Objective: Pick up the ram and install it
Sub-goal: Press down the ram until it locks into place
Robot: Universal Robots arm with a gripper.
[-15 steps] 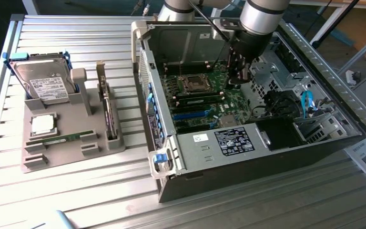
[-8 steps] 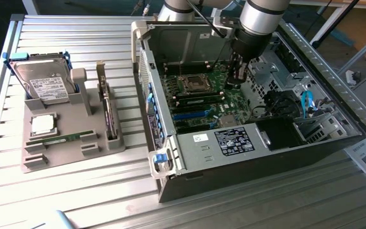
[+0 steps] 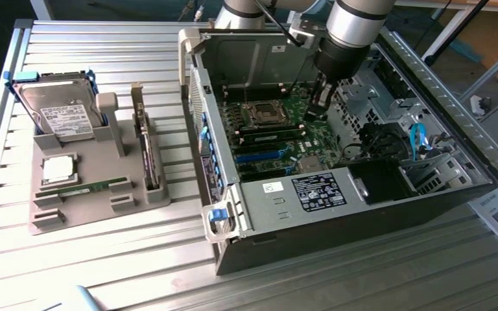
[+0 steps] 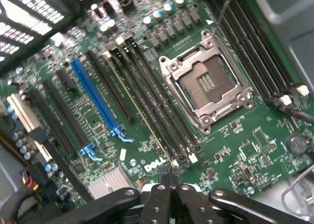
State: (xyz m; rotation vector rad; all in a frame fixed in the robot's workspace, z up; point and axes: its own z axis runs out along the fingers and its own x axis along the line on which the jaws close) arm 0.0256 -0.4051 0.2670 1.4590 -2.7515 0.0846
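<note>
**Ram (image 3: 83, 188) in the grey holder, my gripper down in the computer**

One green ram stick stands on its long edge in the grey holder (image 3: 102, 149). The holder sits on the metal table (image 3: 102, 259), on the exterior view's left. A hard drive (image 3: 59, 113) stands in the back of the same holder. A square silver chip (image 3: 59, 168) lies just above the ram stick in that view. A dark card (image 3: 150, 155) stands on its edge beside them.

My gripper (image 3: 318, 107) is well apart from that stick. It hangs inside the open computer case (image 3: 336, 194), just over the green board (image 4: 235, 150). My two fingers (image 4: 157, 199) are pressed tight together, and I see nothing held between them.

In the wrist view, my fingertips sit right at the end of the long black slots (image 4: 162, 121). A thin pale strip (image 4: 140, 111) runs along one of these slots. It may be a second stick seen from its edge, but I cannot tell for sure. I also cannot tell if my fingers touch it.

Next to the slots is the square metal socket (image 4: 206, 84), open in the middle. On the other side of the slots is a long blue slot (image 4: 95, 96).
</note>
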